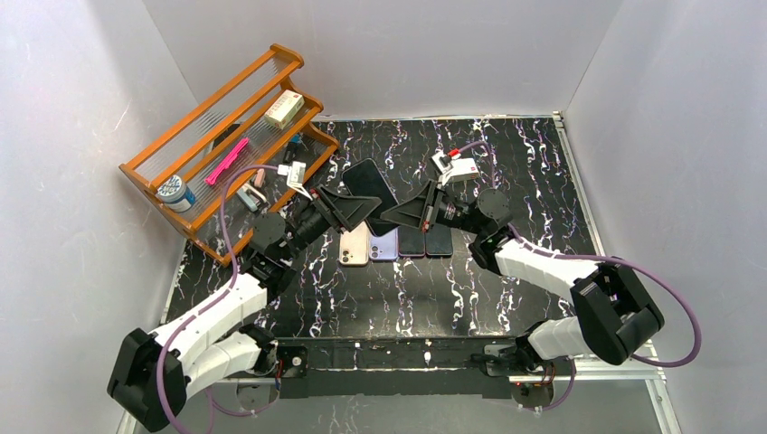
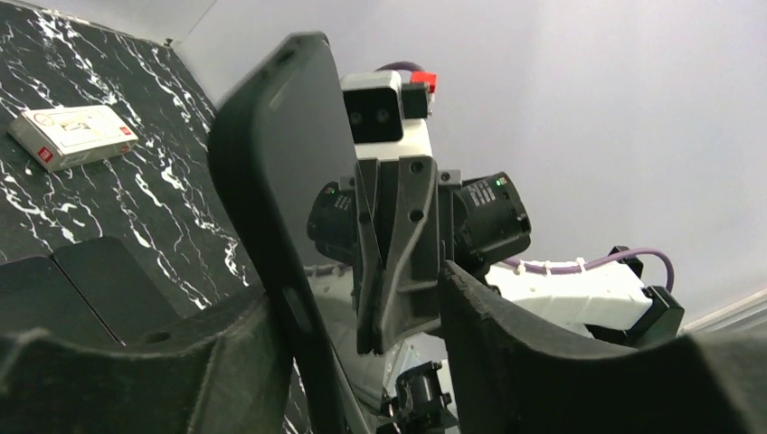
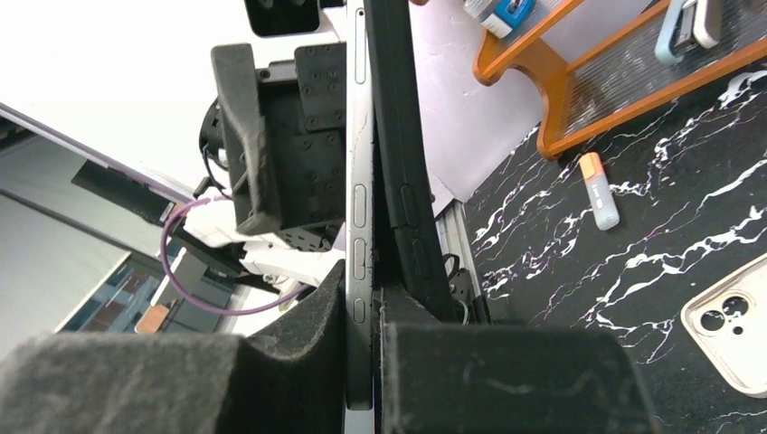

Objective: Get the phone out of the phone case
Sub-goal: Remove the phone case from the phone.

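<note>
A dark phone in a black case (image 1: 369, 185) is held up on edge above the mat, between my two grippers. My right gripper (image 1: 398, 212) is shut on the phone. In the right wrist view its pads (image 3: 298, 353) clamp the grey metal edge of the phone (image 3: 359, 208), and the black case (image 3: 398, 154) bows away from that edge on the right. My left gripper (image 1: 355, 206) is open. In the left wrist view the cased phone (image 2: 271, 181) rests against the left finger (image 2: 136, 362), and the other finger (image 2: 543, 362) stands well apart.
A wooden rack (image 1: 226, 136) with small items stands at the back left. Several phones and cases (image 1: 395, 242) lie in a row on the marbled mat below the grippers. A white box (image 1: 463, 169) sits behind the right gripper. A beige case (image 3: 728, 325) and a small orange-capped item (image 3: 599, 190) lie on the mat.
</note>
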Controlling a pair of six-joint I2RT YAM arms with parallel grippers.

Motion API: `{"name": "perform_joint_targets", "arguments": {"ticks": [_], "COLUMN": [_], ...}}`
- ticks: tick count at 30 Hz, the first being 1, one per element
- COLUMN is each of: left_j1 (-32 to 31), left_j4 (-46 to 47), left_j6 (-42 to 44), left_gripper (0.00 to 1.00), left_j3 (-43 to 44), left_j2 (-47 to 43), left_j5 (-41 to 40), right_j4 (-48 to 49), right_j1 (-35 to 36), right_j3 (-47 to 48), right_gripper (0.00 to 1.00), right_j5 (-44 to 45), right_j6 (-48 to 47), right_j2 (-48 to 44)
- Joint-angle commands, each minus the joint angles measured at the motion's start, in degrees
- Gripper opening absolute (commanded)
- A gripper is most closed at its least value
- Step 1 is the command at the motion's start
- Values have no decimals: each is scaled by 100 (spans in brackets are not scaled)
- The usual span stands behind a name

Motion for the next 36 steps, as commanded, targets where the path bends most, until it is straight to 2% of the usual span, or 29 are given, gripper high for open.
{"name": "perform_joint_targets", "arguments": {"ticks": [1, 4, 6, 15, 36], "left_j1": [-107, -107, -107, -107, -107], "left_j4": [-193, -265, -381, -869, -712], "left_j6": [491, 600, 711, 1058, 810], "left_gripper": [57, 66, 68, 68, 68], "left_j3": [0, -99, -147, -338, 69], "left_j2": [-452, -635, -709, -676, -75], "left_j5": [9, -140, -162, -174, -51], "right_j4": [499, 377, 285, 226, 226], "right_j1": [-227, -303, -332, -387, -381], "right_j3": [111, 74, 63, 45, 76], "right_gripper": [1, 1, 1, 1, 1], "right_j5": [481, 531, 566, 581, 389], "right_j6": [123, 74, 40, 33, 33], "right_j2": [-365, -533, -633, -766, -798]}}
